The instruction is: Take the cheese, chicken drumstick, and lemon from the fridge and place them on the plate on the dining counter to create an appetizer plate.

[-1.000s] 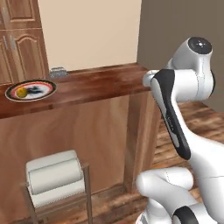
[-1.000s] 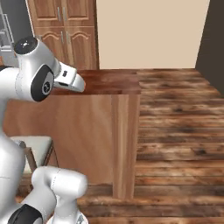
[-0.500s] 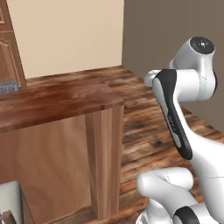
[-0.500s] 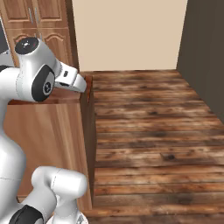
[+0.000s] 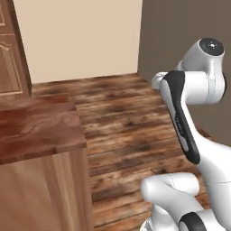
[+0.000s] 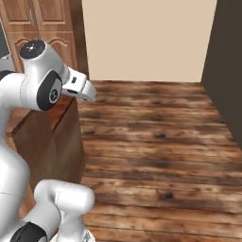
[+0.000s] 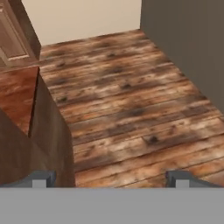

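The dining counter (image 5: 38, 128) is sitting at the left, its glossy reddish-brown top ending in a corner. Wood plank floor (image 6: 156, 142) is stretching out beside it toward the beige wall.

The end of the dining counter (image 5: 38, 128) stands at the left, its panel side (image 7: 50, 135) dropping straight to the floor. To its right the wooden floor (image 5: 131, 122) lies open as far as the beige wall (image 6: 146, 38) and the dark wall (image 7: 188, 43). Brown cupboards (image 6: 42, 21) close the far left corner.
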### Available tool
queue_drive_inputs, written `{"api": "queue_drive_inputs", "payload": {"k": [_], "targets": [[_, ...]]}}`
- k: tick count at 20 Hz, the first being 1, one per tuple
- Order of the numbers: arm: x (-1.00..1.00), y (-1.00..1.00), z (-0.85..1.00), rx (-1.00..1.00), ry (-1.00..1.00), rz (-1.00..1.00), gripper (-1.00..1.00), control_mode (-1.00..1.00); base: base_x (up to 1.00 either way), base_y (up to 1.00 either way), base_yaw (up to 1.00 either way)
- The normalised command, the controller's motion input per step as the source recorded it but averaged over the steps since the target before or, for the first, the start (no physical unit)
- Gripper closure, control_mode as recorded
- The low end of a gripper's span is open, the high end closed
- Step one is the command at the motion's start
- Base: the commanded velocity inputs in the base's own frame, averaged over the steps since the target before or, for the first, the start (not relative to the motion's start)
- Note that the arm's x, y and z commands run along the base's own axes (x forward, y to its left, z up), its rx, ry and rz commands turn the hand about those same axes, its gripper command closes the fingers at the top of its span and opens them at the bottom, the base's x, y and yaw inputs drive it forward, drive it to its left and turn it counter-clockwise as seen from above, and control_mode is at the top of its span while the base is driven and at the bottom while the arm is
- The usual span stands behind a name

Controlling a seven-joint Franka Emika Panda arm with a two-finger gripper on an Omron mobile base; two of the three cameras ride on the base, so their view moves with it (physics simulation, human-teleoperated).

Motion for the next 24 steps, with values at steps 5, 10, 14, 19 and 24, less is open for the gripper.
{"api": "queue_drive_inputs", "payload": {"k": [5, 10, 14, 19, 24], "targets": [[0.0, 0.0, 0.0, 0.0, 0.0, 0.0, -1.0, 1.0, 1.0, -0.89, 0.39], [0.0, 0.0, 0.0, 0.0, 0.0, 0.0, -1.0, 1.0, 1.0, -0.82, 0.42], [0.0, 0.0, 0.0, 0.0, 0.0, 0.0, -1.0, 1.0, 1.0, -0.73, 0.44], [0.0, 0.0, 0.0, 0.0, 0.0, 0.0, -1.0, 1.0, 1.0, -0.56, 0.49], [0.0, 0.0, 0.0, 0.0, 0.0, 0.0, -1.0, 1.0, 1.0, -0.53, 0.5]]}}
